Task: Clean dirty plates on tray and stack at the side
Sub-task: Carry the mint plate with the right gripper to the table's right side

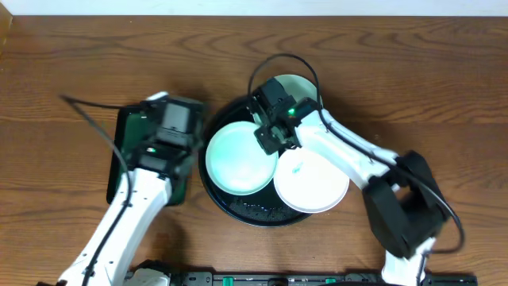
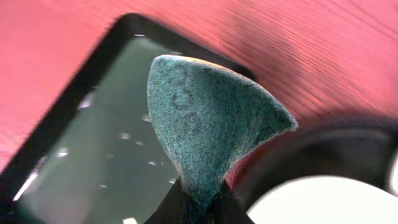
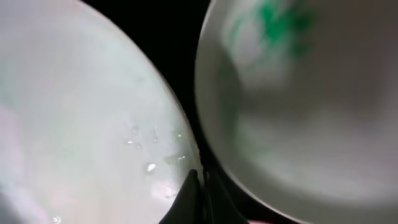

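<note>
The round black tray holds three plates. A pale turquoise plate lies at its left, wet in the right wrist view. A white plate lies at the front right, with green smears. A second turquoise plate at the back is partly hidden by my right arm. My right gripper is shut on the right rim of the left turquoise plate. My left gripper is shut on a teal scouring pad, above the green tray.
A dark green rectangular tray lies left of the black tray, under my left arm. A pale plate shows at the bottom right of the left wrist view. The wooden table surrounds both trays.
</note>
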Tool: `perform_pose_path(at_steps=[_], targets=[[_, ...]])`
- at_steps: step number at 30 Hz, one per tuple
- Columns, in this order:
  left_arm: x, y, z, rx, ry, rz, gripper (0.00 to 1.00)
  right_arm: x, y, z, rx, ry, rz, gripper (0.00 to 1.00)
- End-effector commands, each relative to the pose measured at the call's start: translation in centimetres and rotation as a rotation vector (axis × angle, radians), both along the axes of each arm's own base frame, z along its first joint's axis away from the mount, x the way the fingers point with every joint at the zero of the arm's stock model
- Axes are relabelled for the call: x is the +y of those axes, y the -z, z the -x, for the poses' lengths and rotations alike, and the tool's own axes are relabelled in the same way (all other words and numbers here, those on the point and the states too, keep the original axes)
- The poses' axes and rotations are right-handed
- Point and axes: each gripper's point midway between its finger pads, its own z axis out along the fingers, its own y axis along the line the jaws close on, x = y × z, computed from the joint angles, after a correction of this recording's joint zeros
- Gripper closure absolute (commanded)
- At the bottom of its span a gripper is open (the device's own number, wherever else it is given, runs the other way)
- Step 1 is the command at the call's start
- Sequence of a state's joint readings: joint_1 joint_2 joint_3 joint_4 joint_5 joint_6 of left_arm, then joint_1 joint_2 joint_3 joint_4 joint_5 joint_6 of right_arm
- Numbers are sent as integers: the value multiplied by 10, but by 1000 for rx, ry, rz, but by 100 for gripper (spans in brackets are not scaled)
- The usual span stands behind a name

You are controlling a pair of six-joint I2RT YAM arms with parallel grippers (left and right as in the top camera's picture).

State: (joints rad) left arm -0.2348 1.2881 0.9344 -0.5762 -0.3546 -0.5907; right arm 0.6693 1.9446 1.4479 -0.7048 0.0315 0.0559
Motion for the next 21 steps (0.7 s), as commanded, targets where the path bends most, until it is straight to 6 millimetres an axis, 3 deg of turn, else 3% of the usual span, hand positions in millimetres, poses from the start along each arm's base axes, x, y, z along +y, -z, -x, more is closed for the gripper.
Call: perform_pose_path(at_steps=[1,7,11,14,21], targets=[[22,2,3,13,-65,57,93,-10,-66,-20,-274,-30,139,99],[51,8,6,28,-136,148,93,-11,-129,-14,-521,-81,291,99],[68,8,10,34,-172,143,93,-13,-169,-11,-715,-143,522,99],[75,9,12,39,-188,139,93,-2,-188,-6,-806,-229,659,99],[77,10,14,50,-182,129,93,37,-211,6,-929,-388,712,99]])
